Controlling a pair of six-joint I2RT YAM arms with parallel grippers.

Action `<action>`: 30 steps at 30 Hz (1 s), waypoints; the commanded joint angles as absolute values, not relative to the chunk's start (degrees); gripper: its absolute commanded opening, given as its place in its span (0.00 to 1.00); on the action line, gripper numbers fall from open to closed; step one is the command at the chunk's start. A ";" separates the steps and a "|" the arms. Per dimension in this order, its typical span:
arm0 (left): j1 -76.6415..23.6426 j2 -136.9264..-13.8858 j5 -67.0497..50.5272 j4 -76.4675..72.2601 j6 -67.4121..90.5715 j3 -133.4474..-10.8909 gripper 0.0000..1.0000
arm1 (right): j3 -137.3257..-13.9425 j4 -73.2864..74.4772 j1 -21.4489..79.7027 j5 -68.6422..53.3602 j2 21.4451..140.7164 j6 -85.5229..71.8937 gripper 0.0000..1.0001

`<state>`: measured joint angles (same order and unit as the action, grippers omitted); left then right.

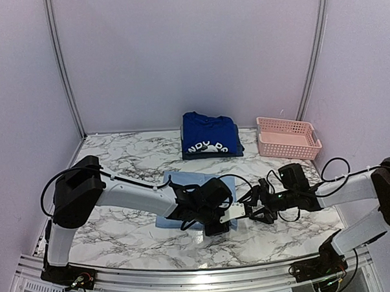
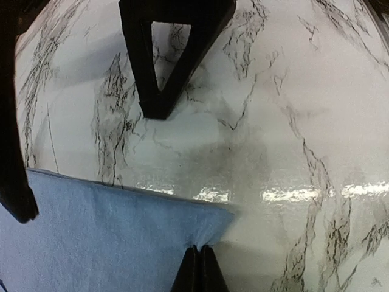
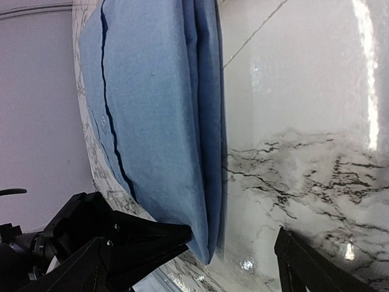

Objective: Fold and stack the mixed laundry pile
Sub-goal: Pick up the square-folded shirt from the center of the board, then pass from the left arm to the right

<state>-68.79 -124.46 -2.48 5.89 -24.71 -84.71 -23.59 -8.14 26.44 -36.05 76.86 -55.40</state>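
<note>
The folded light-blue shirt (image 3: 152, 109) lies lower centre of the top view on the table (image 1: 118, 156). The left claw (image 2: 197, 264) is clamped on its lower-right corner, likely to pull it straight and let go. The right claw (image 3: 231, 243) stands apart beside the shirt's edge.

Top view: high, from the near side, angled down over whole counter (image 1: 118, 156). Both wrist views: close, low over marble, facing each other; all three share one corner of the light-blue shirt (image 2: 91, 237)
</note>
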 commanded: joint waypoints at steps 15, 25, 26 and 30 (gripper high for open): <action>-68.99 -112.68 -11.04 -1.76 -16.31 -78.28 0.00 | -26.03 -42.04 28.38 -42.89 100.68 -74.02 0.88; -70.10 -111.19 -13.44 -4.03 -16.70 -75.31 0.00 | -32.31 -45.04 30.61 -42.66 111.70 -75.66 0.66; -70.07 -111.07 -13.13 -4.36 -16.74 -75.01 0.00 | -32.34 -45.38 30.72 -42.71 112.28 -75.72 0.63; -69.84 -109.82 -11.08 -6.05 -15.97 -73.79 0.00 | -31.66 -45.95 30.85 -42.65 111.95 -75.37 0.30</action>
